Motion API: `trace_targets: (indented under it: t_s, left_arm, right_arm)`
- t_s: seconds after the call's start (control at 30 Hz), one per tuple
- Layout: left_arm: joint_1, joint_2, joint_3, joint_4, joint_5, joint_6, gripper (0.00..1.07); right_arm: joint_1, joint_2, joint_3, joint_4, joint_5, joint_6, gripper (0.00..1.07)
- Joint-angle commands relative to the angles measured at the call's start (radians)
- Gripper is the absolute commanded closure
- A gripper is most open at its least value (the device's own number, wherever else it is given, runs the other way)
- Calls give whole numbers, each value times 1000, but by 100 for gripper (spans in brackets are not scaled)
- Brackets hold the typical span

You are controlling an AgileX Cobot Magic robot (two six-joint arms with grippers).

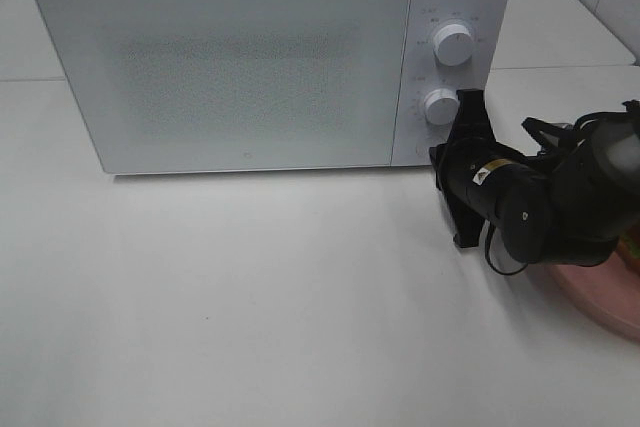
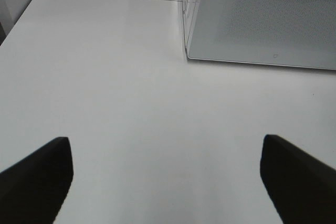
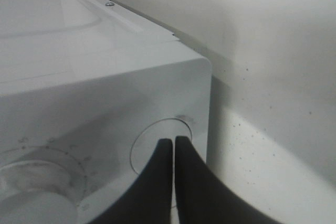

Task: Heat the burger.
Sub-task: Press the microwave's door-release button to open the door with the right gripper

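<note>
- Microwave (image 1: 250, 57) sits at the back of the white table (image 1: 250, 297). Its door (image 1: 230, 67) is shut and frosted, so I can't see inside.
- R gripper (image 3: 174, 142): jaws pinched together, nothing between them. The tips sit over the round button (image 3: 152, 140) at the lower corner of the ctrl panel, just below the lower knob (image 1: 440, 105). I can't tell whether they actually touch.
- Upper knob (image 1: 454, 44) is clear of the arm.
- L gripper (image 2: 165, 145): jaws spread wide, holding nothing. It hangs over bare table in front of the microwave's L corner, well apart from it.
- Pink plate (image 1: 600, 302) is at the R edge of the table, mostly hidden under the R arm.
- Burger: I can't place it for sure. I only see a brownish-green sliver (image 1: 632, 247) at the frame edge just above the plate, behind the arm.
</note>
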Motion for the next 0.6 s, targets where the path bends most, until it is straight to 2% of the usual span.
trace_targets:
  t_s: [0.03,0.43,0.6]
  left_arm:
    - [2,-5,1,-4,1,0,18]
    - [2,-5,1,-4,1,0,18]
    - [2,-5,1,-4,1,0,18]
  right_arm:
    - [-3,-1,-28,-4,-7,-17,107]
    - [-3,21,-53,12,2,-34,107]
    - [-3,45,-64,13,-53,-31,107]
